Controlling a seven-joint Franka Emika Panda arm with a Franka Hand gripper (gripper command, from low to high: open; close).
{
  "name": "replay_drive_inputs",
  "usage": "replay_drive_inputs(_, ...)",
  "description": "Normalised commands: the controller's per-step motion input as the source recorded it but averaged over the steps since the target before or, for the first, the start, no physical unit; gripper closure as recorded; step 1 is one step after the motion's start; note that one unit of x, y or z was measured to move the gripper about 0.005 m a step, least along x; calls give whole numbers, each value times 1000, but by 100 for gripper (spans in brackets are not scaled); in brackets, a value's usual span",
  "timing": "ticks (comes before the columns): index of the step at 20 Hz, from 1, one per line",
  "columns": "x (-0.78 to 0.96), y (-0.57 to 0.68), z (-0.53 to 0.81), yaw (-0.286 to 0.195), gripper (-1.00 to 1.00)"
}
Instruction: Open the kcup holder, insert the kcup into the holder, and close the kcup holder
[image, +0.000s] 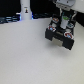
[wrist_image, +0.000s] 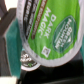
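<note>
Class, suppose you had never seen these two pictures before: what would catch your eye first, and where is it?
In the wrist view, the kcup fills nearly the whole picture: a bright green lid reading "Dark Magic", held between the jaws. In the exterior view, the gripper stands out at the upper right, directly over the black kcup holder on the pale table. A white bottle-shaped object stands at the back, towards that view's left.

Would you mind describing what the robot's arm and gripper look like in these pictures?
In the exterior view, the arm's wrist section is white and grey, and blocky. Below it the gripper is dark, with slim fingers holding a white kcup with a green top; the picture is too blurred to read it. The wrist view shows one dark finger with a teal pad.
</note>
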Motion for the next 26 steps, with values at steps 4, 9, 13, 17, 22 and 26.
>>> replay_drive_inputs(4, -179, -279, 94, -20, 100)
replay_drive_inputs(9, -54, -18, -216, 28, 100)
replay_drive_inputs(13, -37, -11, -210, 21, 100)
replay_drive_inputs(17, -71, -149, 15, 0, 100)
replay_drive_inputs(22, 5, -186, 74, 0, 100)
replay_drive_inputs(26, 204, -84, 4, -5, 100)
